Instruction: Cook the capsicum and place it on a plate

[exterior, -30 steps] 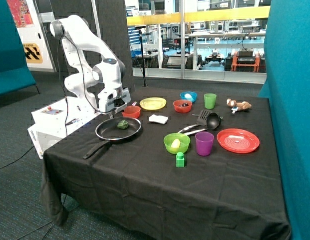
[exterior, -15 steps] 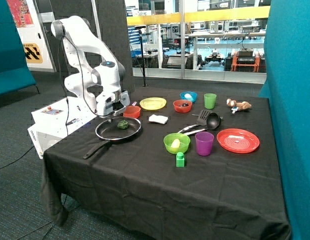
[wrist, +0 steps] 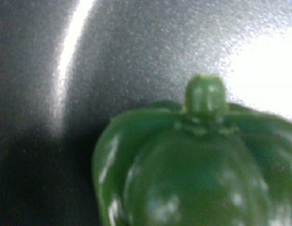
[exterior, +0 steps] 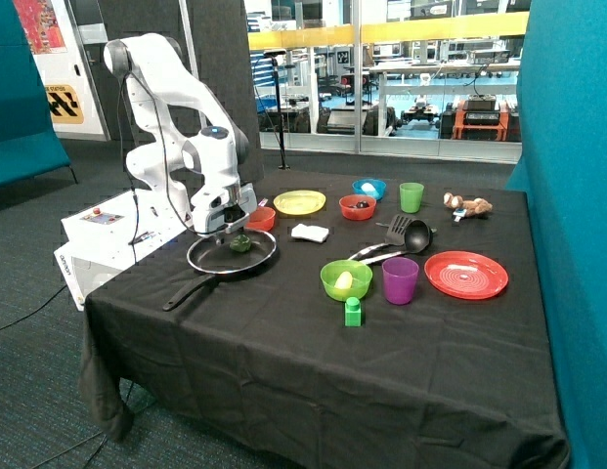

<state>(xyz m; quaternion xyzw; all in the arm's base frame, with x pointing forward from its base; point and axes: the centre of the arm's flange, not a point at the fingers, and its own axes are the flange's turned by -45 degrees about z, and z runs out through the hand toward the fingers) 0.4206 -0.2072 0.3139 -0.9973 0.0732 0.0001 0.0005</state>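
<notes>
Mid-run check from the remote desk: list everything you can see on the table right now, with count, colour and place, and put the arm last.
capsicum: 1, dark green, in the frying pan
frying pan: 1, black, near the table's corner by the arm
plate: 1, yellow, far side behind the pan
red plate: 1, beside the purple cup
bowls: 4; red behind the pan, red and blue near the green cup, green by the purple cup
cups: 2; green far side, purple near the middle
green block: 1, in front of the green bowl
white item: 1, between pan and red bowl
ladle and spatula: black, mid-table
brown toy: 1, far corner
gripper: 1, white arm, just above the capsicum
</notes>
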